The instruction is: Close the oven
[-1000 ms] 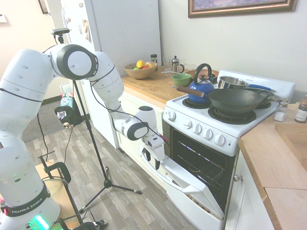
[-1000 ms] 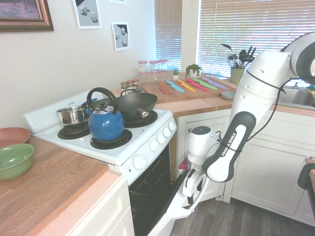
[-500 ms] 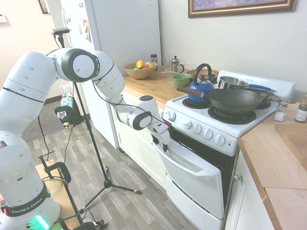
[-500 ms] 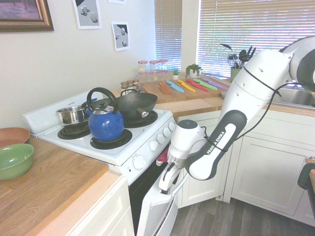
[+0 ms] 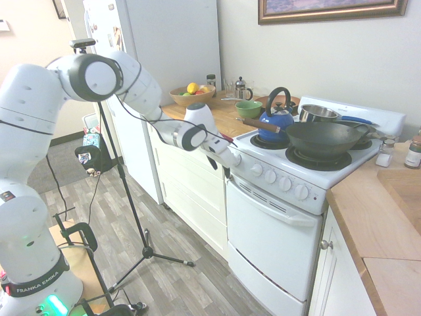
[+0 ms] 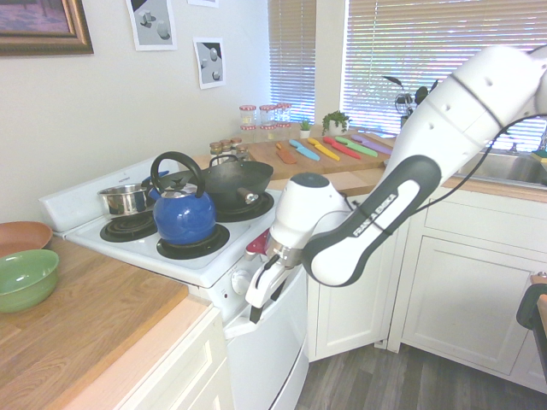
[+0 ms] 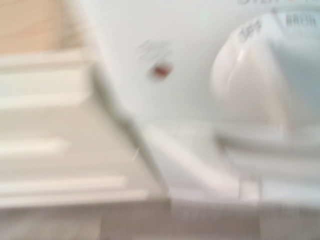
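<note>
The white oven stands with its drop-down door up and flush against the front, the white bar handle running just under the row of white knobs. My gripper is at the oven's upper corner on the cabinet side, against the end of the knob panel and above the door's top edge. It is wide open, with nothing in it. From the other side, the gripper points down at the top of the oven door. The blurred wrist view shows a white knob on the panel from close by.
On the stove top are a blue kettle, a dark wok and a steel pot. White cabinet drawers adjoin the oven under a wooden counter. A green bowl sits on the same counter.
The oven door swung up from about half open to fully shut against the front. My gripper rose with it, from low in front of the door to the knob panel's corner.
</note>
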You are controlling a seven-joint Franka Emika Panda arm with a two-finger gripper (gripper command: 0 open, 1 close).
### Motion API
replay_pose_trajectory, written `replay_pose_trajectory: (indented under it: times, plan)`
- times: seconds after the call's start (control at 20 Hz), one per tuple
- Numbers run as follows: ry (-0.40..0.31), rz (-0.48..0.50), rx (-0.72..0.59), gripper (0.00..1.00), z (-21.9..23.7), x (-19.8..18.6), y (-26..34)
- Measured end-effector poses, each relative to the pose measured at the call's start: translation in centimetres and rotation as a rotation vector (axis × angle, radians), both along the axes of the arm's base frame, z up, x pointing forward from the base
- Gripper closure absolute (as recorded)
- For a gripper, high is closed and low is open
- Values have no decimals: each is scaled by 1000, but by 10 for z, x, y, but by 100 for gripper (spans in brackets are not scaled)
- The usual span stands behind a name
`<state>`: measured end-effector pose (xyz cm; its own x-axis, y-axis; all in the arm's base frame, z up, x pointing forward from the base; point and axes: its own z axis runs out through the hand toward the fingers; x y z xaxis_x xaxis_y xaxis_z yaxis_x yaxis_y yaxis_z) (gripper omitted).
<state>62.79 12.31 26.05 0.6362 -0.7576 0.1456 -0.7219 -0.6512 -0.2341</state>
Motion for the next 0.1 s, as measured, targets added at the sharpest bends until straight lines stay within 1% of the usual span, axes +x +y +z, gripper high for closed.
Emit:
replay_pose_trajectory:
  times: [0.1]
  plan:
    - [94, -21, 3, 0, 19, -28, -12]
